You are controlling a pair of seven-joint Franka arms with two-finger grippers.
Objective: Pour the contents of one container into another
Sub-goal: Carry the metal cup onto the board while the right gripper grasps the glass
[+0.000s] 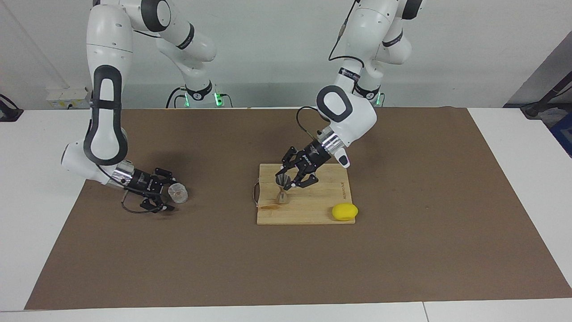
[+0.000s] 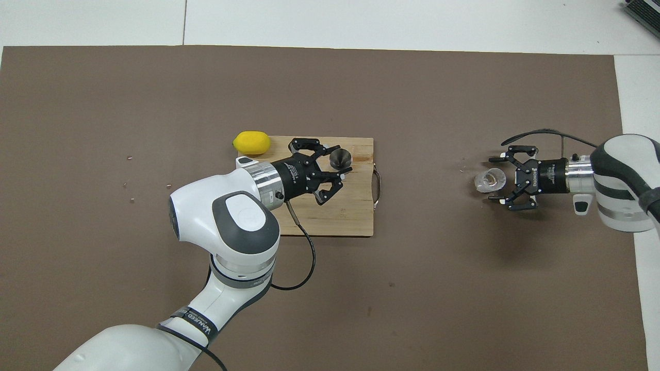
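risk is the top-heavy jigger (image 1: 282,190) tipping on the cutting board (image 1: 313,210) under my left gripper (image 1: 290,181), pinched shut on its rim, while my right gripper (image 1: 167,197) gapes wide around the glass cup (image 1: 177,193) on the mat, unclamped.

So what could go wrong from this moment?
1. The left gripper is shut on the tall, narrow jigger standing on the cutting board; a slanted grip could tip it.
2. The glass cup stands upright between the right gripper's open fingers, so closing may knock it over.
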